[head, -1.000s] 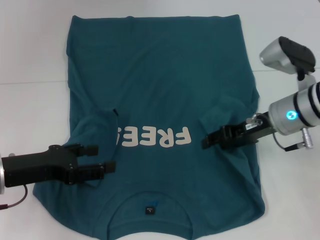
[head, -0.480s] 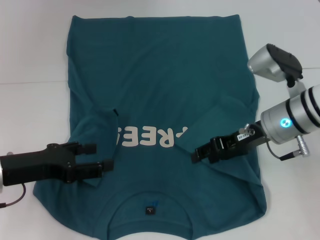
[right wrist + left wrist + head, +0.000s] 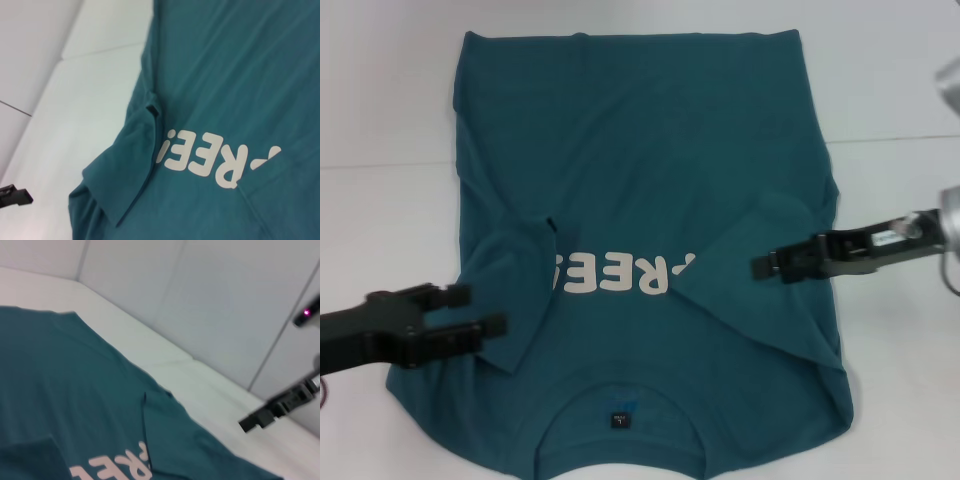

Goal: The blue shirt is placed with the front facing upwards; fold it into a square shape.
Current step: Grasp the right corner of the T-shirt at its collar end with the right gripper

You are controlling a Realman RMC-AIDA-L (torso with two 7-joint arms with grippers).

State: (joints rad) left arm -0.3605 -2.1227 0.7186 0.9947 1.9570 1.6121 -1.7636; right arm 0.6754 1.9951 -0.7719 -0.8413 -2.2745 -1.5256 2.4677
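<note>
The blue shirt lies flat on the bench; left gripper gapes empty at its left edge, right gripper, jaws unclear, over its right side.

The blue shirt was soft matt cotton-like cloth, its knit smooth across the body and lightly creased where both sleeves lay folded inward. Its white lettering looked like a flat print, dull rather than shiny, part of it covered by the folded right sleeve. A small dark neck label sat inside the collar, its weave too small to tell. The table beneath showed a smooth, pale, matt surface. The left gripper and right gripper appeared to be black matt plastic or coated metal, without gloss.
</note>
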